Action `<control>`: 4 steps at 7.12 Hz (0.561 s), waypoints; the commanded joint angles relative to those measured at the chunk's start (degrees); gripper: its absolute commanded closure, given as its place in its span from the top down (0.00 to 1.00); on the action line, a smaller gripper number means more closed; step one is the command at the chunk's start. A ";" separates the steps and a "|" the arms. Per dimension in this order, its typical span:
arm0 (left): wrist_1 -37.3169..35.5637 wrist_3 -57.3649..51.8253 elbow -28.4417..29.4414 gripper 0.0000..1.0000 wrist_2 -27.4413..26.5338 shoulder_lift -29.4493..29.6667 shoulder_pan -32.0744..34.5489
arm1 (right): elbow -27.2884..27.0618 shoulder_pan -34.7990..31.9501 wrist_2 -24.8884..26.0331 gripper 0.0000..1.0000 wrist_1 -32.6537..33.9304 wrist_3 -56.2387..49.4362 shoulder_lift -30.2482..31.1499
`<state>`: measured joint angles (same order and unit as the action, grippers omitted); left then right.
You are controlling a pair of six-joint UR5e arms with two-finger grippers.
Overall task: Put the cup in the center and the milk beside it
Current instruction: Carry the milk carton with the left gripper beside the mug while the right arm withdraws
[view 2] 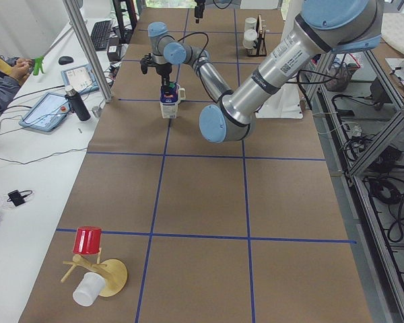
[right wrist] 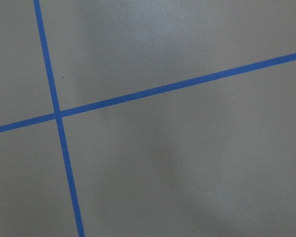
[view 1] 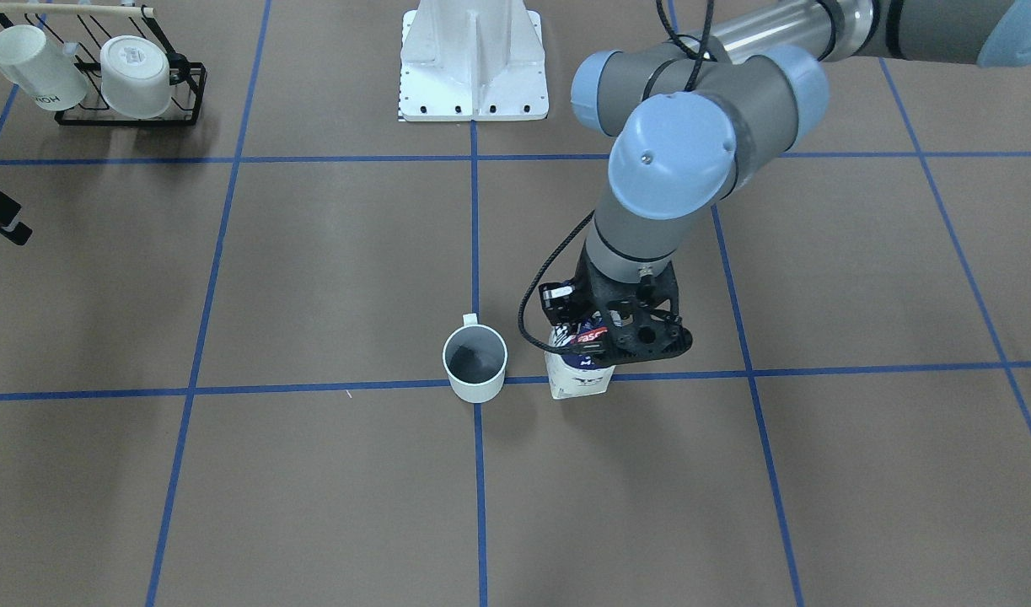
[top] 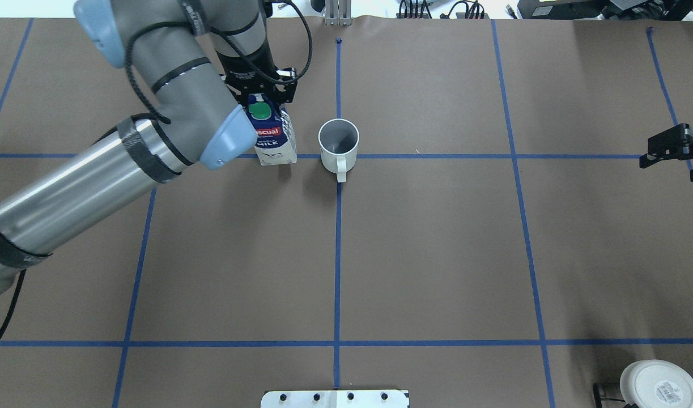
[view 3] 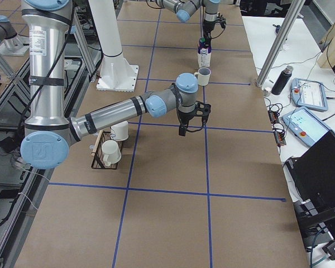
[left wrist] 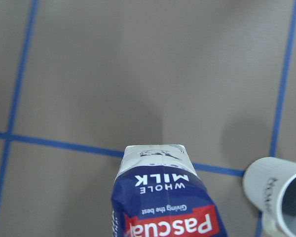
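Parking milk (top: 275, 141) beside cup (top: 339, 148), top clamped in left gripper (top: 262, 97). Next: set it down, let go gently, lift straight up.

The brown table (top: 437, 255) carries the cup (top: 338, 144) and a mug rack (view 1: 186, 88).

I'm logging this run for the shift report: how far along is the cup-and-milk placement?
Done: the cup stands upright on the central tape crossing of the table.
In hand: the left gripper grips the top of the milk, which is held beside the cup with a small gap, just above the table.
Left: set the carton down, release it and pull the arm away. The right gripper is empty, off to the side.
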<state>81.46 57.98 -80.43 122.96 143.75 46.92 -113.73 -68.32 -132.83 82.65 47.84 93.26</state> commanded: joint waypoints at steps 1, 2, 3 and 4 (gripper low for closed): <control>0.90 0.11 2.21 0.00 0.00 1.36 -3.76 | 0.00 0.02 0.03 1.00 -0.04 -0.20 0.08; 0.81 0.46 2.13 0.00 0.09 1.44 -4.29 | 0.00 0.02 0.03 1.00 -0.04 -0.20 0.08; 0.72 0.64 1.69 0.15 0.35 1.44 -4.30 | -0.08 0.02 0.03 1.00 -0.04 -0.20 0.17; 0.81 0.73 1.60 0.45 0.44 1.44 -4.38 | -0.08 0.02 0.03 1.00 -0.04 -0.20 0.17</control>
<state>82.23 58.54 -78.64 123.23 145.17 42.87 -113.78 -68.29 -132.80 82.62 47.64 93.40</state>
